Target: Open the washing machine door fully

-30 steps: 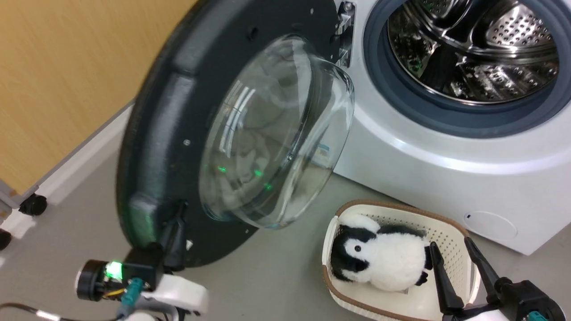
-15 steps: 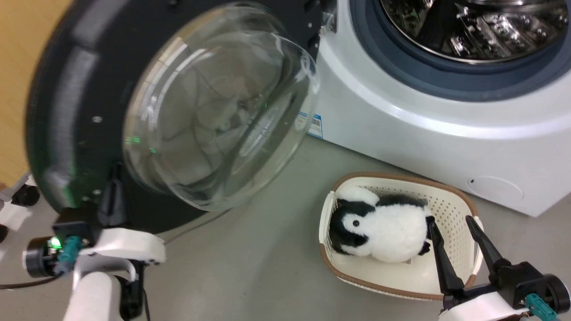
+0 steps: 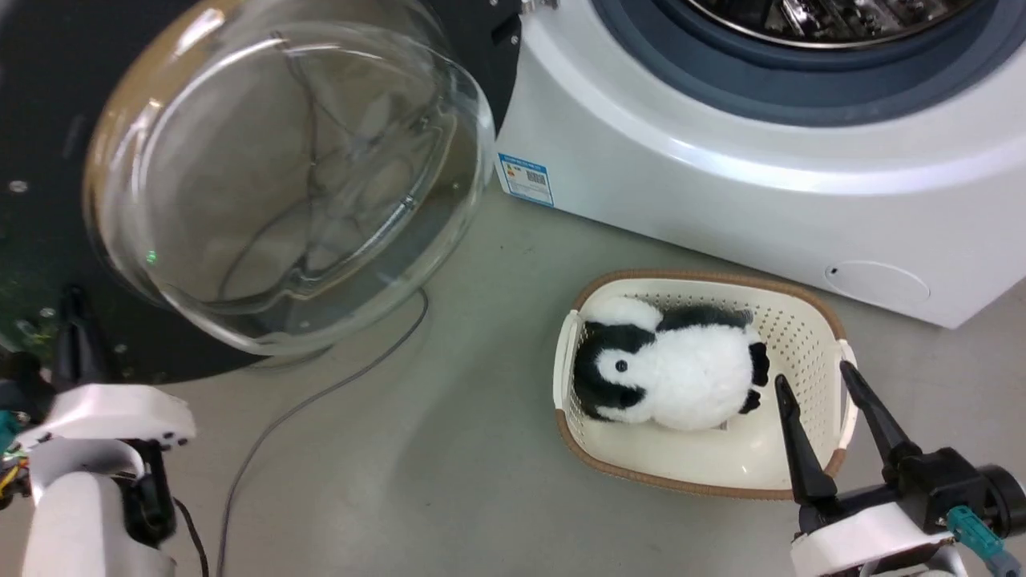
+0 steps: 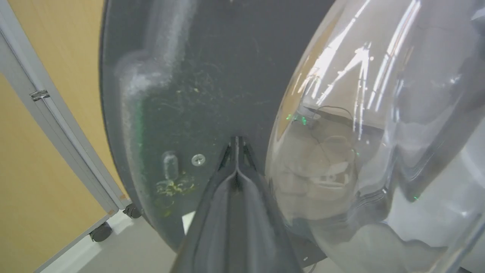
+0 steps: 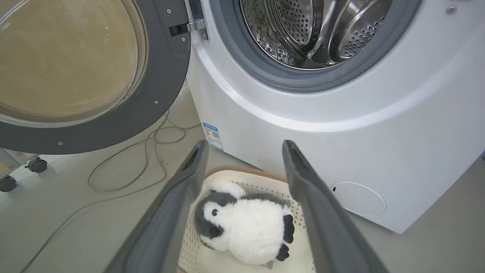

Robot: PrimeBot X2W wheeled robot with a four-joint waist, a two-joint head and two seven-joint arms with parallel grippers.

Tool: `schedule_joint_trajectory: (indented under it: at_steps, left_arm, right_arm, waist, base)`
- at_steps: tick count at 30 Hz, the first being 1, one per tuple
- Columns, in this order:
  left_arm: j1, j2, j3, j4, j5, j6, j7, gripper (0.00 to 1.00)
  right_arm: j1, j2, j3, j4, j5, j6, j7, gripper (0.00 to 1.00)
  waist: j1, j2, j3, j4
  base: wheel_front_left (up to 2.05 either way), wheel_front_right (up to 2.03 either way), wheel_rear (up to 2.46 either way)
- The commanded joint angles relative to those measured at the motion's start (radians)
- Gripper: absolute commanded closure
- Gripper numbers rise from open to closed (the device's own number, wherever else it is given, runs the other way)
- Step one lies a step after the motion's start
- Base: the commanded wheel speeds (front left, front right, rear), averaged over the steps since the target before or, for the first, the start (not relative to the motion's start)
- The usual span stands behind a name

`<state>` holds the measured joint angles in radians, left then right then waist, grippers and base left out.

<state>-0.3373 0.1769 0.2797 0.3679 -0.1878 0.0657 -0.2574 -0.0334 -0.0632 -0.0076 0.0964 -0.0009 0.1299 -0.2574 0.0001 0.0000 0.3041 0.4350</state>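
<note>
washing machine door [image 3: 240, 184] cut off top, left; left gripper [image 4: 236, 141] maybe touching it.

- A stuffed penguin [image 3: 681, 377] lies in a cream basket [image 3: 793, 336] on the floor [image 3: 449, 449].
- A grey cable [image 3: 288, 413] trails across the floor.
- A small blue sticker [image 3: 525, 179].

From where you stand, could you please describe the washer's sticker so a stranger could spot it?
Find the white washer. At its front's lower left corner, beside the open door, is the sticker. It is a small blue-edged rectangle, unlike the plain round flap lower right.
</note>
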Motion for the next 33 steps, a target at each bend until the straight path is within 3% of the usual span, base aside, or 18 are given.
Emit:
schedule_joint_trajectory:
  at_steps: [1, 21, 33]
  left_arm:
    - [-0.022, 0.004, 0.009, 0.006, 0.000, -0.004, -0.004, 1.00]
    - [-0.142, 0.027, 0.207, 0.137, 0.048, -0.027, -0.004, 1.00]
    - [-0.112, -0.004, 0.207, 0.121, 0.114, -0.055, -0.004, 1.00]
  right_arm:
    - [-0.017, -0.008, 0.001, -0.004, -0.006, 0.001, -0.004, 0.00]
    - [-0.044, -0.031, 0.002, -0.004, -0.010, 0.001, -0.004, 0.00]
    - [-0.038, -0.014, -0.001, 0.013, -0.006, 0.001, -0.004, 0.00]
  waist:
    - [-0.0001, 0.0000, 0.010, -0.007]
    - [-0.0001, 0.0000, 0.067, -0.059]
    - [-0.0001, 0.0000, 0.011, -0.081]
  base:
    - [0.00, 0.00, 0.00]
    - [0.00, 0.00, 0.00]
    - [0.00, 0.00, 0.00]
